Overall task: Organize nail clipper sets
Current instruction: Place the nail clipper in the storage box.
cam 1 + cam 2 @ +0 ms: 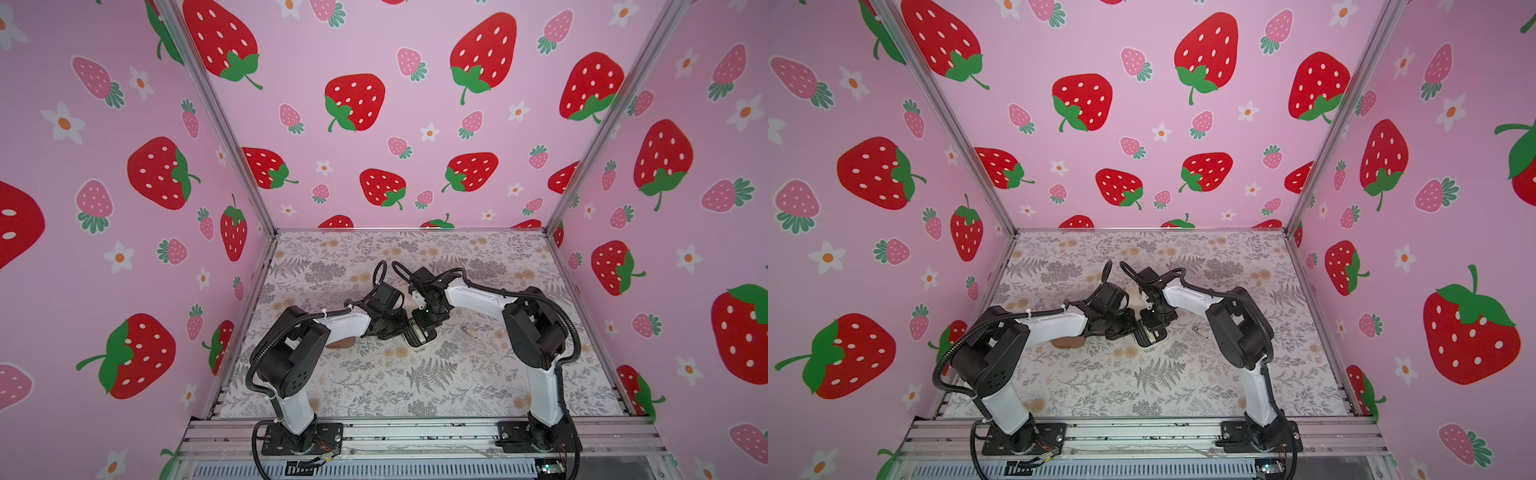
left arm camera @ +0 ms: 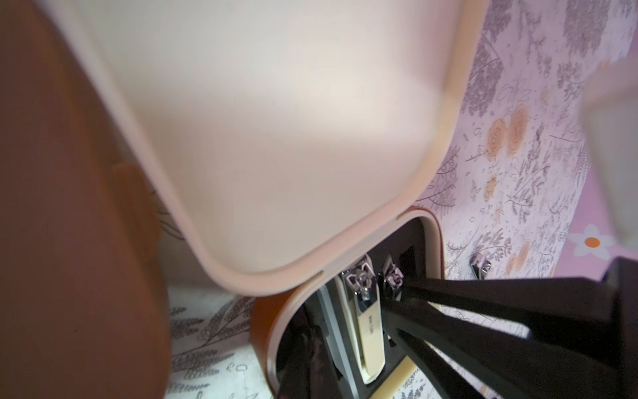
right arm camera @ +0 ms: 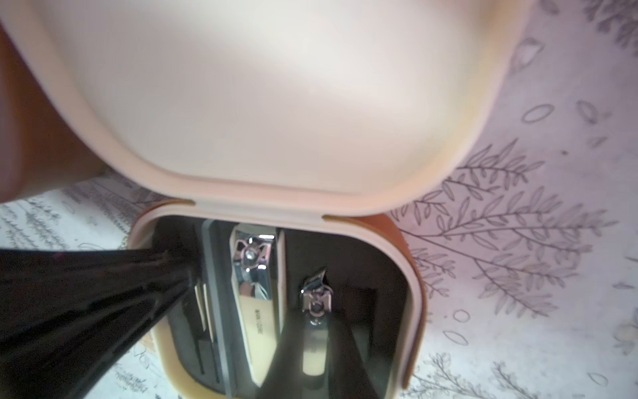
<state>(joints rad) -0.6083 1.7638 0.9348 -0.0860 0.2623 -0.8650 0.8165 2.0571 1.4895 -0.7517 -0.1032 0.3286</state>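
Note:
An open nail clipper set case [image 3: 416, 293], brown outside with a cream rim, lies mid-table in both top views [image 1: 417, 340] [image 1: 1150, 338]. Its cream-lined lid [image 3: 262, 93] stands raised. The black insert holds a large clipper [image 3: 257, 304] [image 2: 367, 328] and slim tools. My right gripper [image 3: 312, 349] [image 1: 424, 330] is shut on a small clipper [image 3: 315, 304] over the insert's right side. My left gripper [image 2: 310, 349] [image 1: 397, 328] is shut, its tip [image 3: 179, 269] resting inside the case's other side. A second brown case [image 1: 341, 341] [image 1: 1068, 341] lies partly hidden under the left arm.
A loose metal tool [image 1: 468, 331] [image 1: 1200, 331] [image 2: 480, 267] lies on the floral table right of the case. Strawberry-print walls enclose three sides. A blurred brown shape [image 2: 69, 207] fills one side of the left wrist view.

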